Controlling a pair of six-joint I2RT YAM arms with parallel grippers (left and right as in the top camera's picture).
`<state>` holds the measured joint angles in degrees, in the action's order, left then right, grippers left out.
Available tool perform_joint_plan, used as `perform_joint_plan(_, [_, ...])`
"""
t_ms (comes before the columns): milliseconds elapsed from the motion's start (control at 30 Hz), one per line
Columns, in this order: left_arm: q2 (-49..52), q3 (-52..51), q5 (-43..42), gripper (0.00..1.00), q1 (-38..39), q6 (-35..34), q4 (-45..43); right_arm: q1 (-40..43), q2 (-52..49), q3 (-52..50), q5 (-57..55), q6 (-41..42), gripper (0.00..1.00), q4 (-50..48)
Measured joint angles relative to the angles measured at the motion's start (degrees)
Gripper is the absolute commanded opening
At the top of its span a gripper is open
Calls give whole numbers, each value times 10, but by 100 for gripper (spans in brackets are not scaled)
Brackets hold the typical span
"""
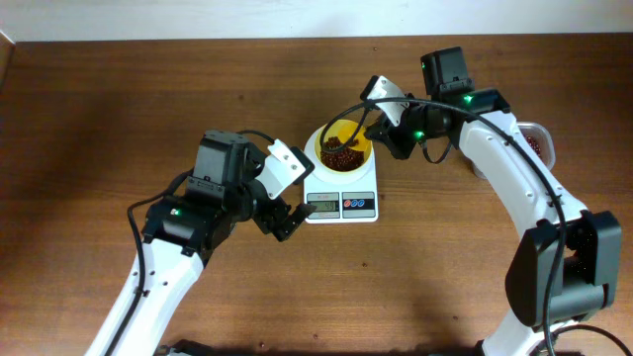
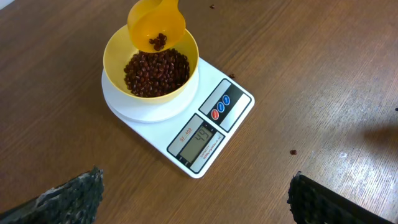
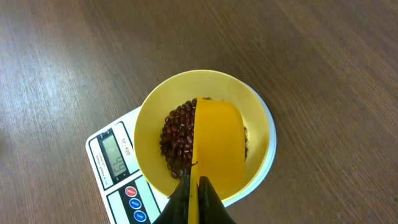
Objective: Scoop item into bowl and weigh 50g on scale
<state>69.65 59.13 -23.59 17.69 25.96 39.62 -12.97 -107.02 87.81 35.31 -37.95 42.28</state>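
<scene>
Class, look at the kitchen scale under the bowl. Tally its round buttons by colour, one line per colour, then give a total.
Red button: 1
Blue buttons: 2
Total on the scale: 3

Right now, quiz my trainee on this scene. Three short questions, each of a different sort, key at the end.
1. True or false: the scoop tilted over the bowl has a few beans in it.
2. Multiple choice: the bowl stands on A) the scale, B) a plate, C) a tray.
3. Short answer: which gripper grips the scoop, and how do the other's jaws stand?

Key
1. True.
2. A.
3. The right gripper is shut on the scoop's handle; the left gripper has its jaws open and holds nothing.
</scene>
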Motion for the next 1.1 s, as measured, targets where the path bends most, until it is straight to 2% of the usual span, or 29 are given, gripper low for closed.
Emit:
perform_joint_plan(367, [0,0,0,99,0,0,0,0,0,0,0,0,4,3])
perform_joint_plan(467, [0,0,0,99,0,0,0,0,0,0,0,0,4,36])
perform_joint_plan(600, [0,0,0,99,0,0,0,0,0,0,-2,-12,4,10])
perform_joint_plan(1100, [0,0,0,99,0,0,0,0,0,0,-2,-12,4,12])
